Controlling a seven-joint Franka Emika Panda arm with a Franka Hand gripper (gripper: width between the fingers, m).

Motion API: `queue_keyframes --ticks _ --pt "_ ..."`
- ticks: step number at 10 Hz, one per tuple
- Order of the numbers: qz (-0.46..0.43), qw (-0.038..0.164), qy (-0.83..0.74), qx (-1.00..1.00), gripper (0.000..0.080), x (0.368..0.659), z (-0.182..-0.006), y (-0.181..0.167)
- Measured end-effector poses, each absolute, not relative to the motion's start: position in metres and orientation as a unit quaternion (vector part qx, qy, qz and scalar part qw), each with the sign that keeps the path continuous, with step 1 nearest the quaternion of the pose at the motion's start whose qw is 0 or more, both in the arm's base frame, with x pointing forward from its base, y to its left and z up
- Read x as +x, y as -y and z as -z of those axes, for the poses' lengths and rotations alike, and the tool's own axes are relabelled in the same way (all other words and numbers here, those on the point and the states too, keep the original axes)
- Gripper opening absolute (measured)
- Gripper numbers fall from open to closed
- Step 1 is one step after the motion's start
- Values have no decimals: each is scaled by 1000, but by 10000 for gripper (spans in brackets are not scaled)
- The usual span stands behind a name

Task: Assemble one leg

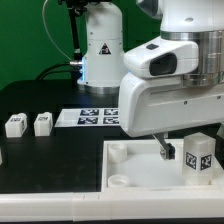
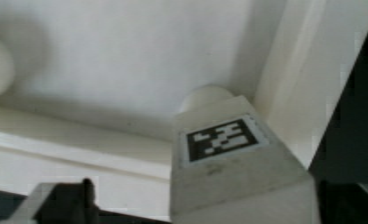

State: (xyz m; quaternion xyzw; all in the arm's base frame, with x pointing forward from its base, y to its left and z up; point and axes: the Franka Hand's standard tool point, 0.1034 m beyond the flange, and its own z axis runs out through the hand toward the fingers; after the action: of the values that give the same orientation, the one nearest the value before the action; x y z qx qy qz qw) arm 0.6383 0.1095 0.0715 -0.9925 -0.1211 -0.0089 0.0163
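The end effector [image 1: 178, 152] hangs low over the large white tray-like part [image 1: 135, 160], which lies near the front edge of the tabletop [image 1: 40, 150] toward the exterior view's right. One dark finger [image 1: 165, 148] shows beside the leg [image 1: 198, 154], a small white block with a tag on its near face. The leg stands upright inside the tray part, close to a raised wall. The wrist view shows the leg [image 2: 225, 150] close to the camera with its tag turned up, and two dark fingertips, one on each side of the block. The fingers are spread, not clamped on the leg.

The leg seems brought here because the round corner sockets [image 1: 118, 150] are where a leg seats. It looks near a corner, though which socket is unclear.

Two more legs [image 1: 15, 124] [image 1: 42, 122] wait side by side toward the exterior view's left edge of the tabletop. The marker board [image 1: 88, 117] lies flat farther back.
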Motion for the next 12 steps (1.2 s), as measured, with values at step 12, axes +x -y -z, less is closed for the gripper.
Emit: queue_keyframes --ticks 12 --pt "6 13 -269 -963 295 637 -71 -109"
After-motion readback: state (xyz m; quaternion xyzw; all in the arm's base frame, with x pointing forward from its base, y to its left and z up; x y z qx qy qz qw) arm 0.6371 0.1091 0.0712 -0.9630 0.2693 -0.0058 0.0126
